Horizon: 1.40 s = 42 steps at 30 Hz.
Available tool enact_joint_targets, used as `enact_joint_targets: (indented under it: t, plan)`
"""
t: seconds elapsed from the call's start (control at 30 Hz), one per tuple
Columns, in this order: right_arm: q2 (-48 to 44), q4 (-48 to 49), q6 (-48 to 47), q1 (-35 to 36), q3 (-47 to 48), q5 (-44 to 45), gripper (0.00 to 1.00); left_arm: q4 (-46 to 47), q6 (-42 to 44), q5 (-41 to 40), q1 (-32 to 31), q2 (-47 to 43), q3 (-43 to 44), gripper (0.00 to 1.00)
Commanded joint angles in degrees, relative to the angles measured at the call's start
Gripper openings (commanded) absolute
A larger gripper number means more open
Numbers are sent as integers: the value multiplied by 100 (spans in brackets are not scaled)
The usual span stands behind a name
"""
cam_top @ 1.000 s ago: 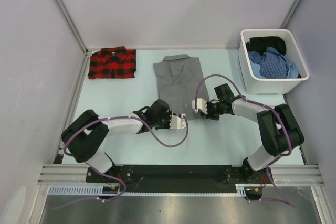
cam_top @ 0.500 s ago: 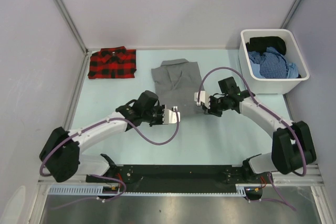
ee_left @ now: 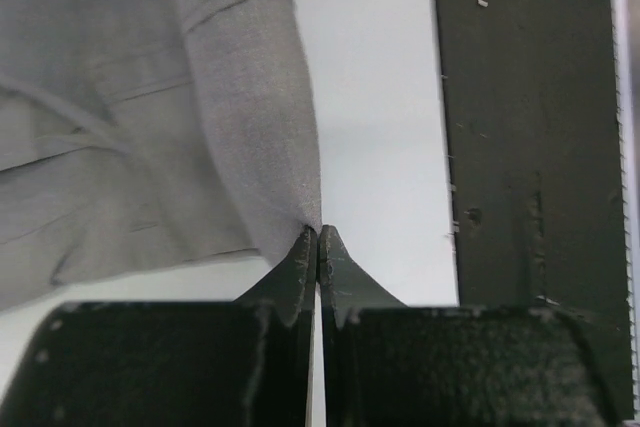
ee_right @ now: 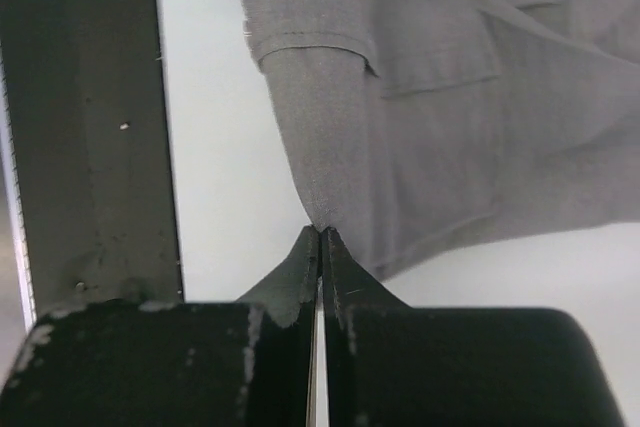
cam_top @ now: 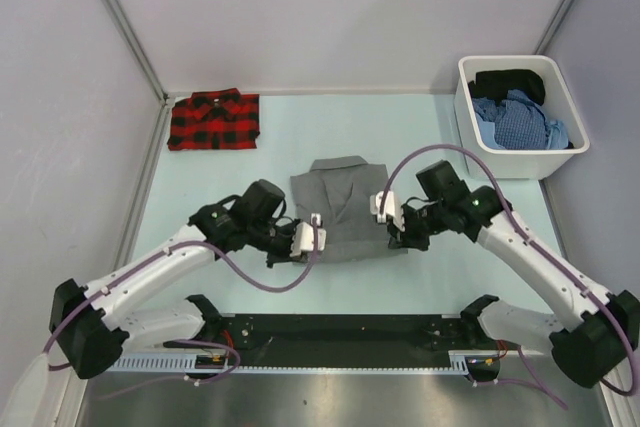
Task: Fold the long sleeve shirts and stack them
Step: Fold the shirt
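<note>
Top view: folded grey shirt [cam_top: 345, 209], collar on the far side, is held up off the table [cam_top: 200, 187] at its near edge by both grippers, with the left gripper [cam_top: 308, 235] at its left edge and the right gripper [cam_top: 385, 212] at its right edge. Folded red-and-black plaid shirt [cam_top: 213, 120] sits well beyond the left fingers, far corner. Left wrist: fingers [ee_left: 300, 272] clenched, nipping a grey fold at the tips. Right wrist: fingers [ee_right: 340, 277] clamped on a grey fold, with a sleeve cuff [ee_right: 305, 22] just beyond.
</note>
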Motion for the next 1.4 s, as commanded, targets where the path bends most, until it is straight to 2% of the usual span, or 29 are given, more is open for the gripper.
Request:
enact_joint_targets:
  t: [0.0,0.1,0.13,0.23,0.27,0.37,0.5,0.6,0.7,0.87,1.0,1.23,1.37]
  plan:
    - [767,-14,-50,-564,668,-136,0,-401,59,434,800,746,884,0]
    - [1804,-101,-366,-1057,1502,-470,0,-393,446,373,1365,1371,1455,0]
    - [2381,-136,-464,-1223,1783,-540,0,-366,500,329,1488,1791,1813,0]
    - [3236,-251,-683,-1426,2820,-760,0,-349,605,320,1945,2810,2587,0]
    - [3805,-381,-745,-1532,3397,-813,0,-349,623,303,2103,3041,2782,0]
    - [5035,-785,-1026,-1734,4287,-857,0,-331,641,232,2271,3936,3520,0]
    - [6171,-1260,-1159,-1901,6007,-953,0,-296,526,153,2543,4852,4417,0]
    - [6866,-1420,-1176,-1946,6757,-954,0,-244,553,13,2614,5414,4875,0]
    - [7333,-1227,-1107,-1928,7014,-813,0,-156,518,-154,2632,5941,5192,0]
    - [7818,-824,-703,-1910,7331,-673,0,143,167,-550,2667,6409,5341,0]
    - [7915,-681,-351,-1858,7296,-751,0,205,131,-533,2711,6463,5263,0]
    - [7319,-638,-61,-1822,7033,-971,0,179,26,-260,2860,5874,5104,0]
    - [7098,-191,107,-1867,6822,-831,0,196,-45,-365,2930,5812,5201,0]
